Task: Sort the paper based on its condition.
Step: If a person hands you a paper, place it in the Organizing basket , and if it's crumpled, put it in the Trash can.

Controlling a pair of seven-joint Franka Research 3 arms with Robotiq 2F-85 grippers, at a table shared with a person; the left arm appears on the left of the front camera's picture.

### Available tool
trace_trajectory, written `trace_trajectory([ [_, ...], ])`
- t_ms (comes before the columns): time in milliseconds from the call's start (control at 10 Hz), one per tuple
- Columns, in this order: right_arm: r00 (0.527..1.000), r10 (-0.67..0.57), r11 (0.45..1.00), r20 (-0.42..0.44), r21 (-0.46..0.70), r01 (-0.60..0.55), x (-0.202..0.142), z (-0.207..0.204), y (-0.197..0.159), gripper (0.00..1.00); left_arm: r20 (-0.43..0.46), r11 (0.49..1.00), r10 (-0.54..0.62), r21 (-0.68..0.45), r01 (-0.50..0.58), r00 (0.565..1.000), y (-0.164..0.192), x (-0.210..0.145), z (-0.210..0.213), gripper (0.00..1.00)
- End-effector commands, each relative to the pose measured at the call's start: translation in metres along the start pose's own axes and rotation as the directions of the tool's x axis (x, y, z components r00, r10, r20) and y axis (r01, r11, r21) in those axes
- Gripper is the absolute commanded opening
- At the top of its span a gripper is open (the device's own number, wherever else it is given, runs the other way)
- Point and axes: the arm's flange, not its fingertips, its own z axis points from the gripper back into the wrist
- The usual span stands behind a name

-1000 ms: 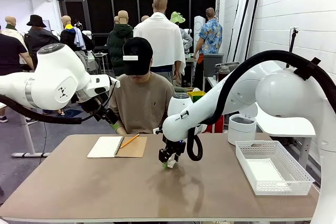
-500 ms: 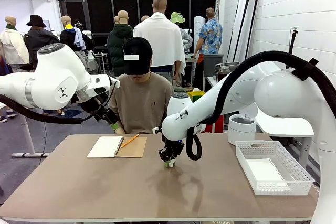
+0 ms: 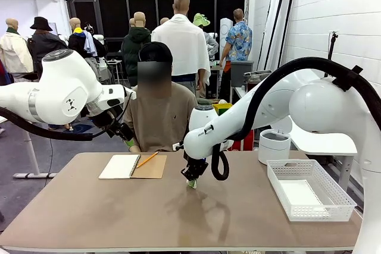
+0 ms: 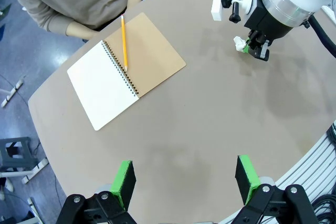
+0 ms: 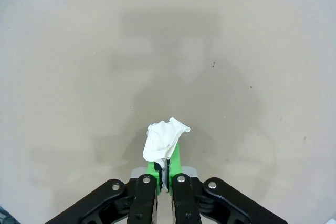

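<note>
- Right gripper (image 5: 163,174) is clamped tight on a crumpled wad of paper (image 5: 164,139), pinched between the green pads just above the table (image 3: 89,218), near the middle of it.
- Same wad shows as a small white lump at that gripper's tip in the front view (image 3: 191,184), and from the left wrist cam too (image 4: 240,42).
- Left gripper (image 4: 184,179) hangs up high over the near side w/ its jaws spread wide, nothing between them.
- Progress, as a guess: the crumpled piece is grabbed but not dropped anywhere yet, so this sort step looks abt halfway. It prob still has to be carried to wherever the bad paper goes.
- White mesh tray (image 3: 280,173) on the right side of the table has what looks like a flat white sheet (image 3: 300,194) lying in it, so maybe that's the good-paper spot. Can't tell how many sheets.
- White round bin (image 3: 274,146) stands just behind the tray; its inside is hidden. Could be for crumpled stuff, not sure.
- Open spiral notebook (image 3: 132,166) w/ a pencil (image 3: 146,159) across it sits at the far left in front of the person (image 3: 161,117), well apart from the gripper. No other loose paper on the table that the pics show.
</note>
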Motion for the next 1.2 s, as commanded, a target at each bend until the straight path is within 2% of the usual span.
trace_trajectory([
  [0, 1.0, -0.022, 0.999, -0.005, -0.035, 0.022, 0.002, 0.004, 0.001, 0.0, -0.002, 1.0, -0.005, 0.005, 0.005, 1.0, 0.002, -0.001, 0.0, 1.0],
  [200, 0.999, -0.046, 0.997, 0.022, -0.065, 0.047, -0.005, 0.025, -0.01, 0.0, -0.002, 1.0, -0.005, 0.005, 0.005, 1.0, 0.002, -0.001, 0.0, 1.0],
  [400, 0.985, -0.157, 0.979, 0.077, -0.116, 0.165, -0.02, 0.071, -0.046, 0.0, -0.002, 1.0, -0.005, 0.005, 0.005, 1.0, 0.002, -0.001, 0.0, 1.0],
  [700, 0.926, -0.347, 0.907, 0.148, -0.197, 0.372, -0.042, 0.138, -0.122, 0.0, -0.002, 1.0, -0.005, 0.005, 0.005, 1.0, 0.002, -0.001, 0.0, 1.0],
  [1000, 0.852, -0.49, 0.814, 0.184, -0.255, 0.522, -0.046, 0.165, -0.181, 0.0, -0.002, 1.0, -0.005, 0.005, 0.005, 1.0, 0.002, -0.001, 0.0, 1.0],
  [1100, 0.841, -0.502, 0.808, 0.202, -0.238, 0.54, -0.046, 0.169, -0.185, 0.0, -0.002, 1.0, -0.005, 0.005, 0.005, 1.0, 0.002, -0.001, 0.0, 1.0],
])
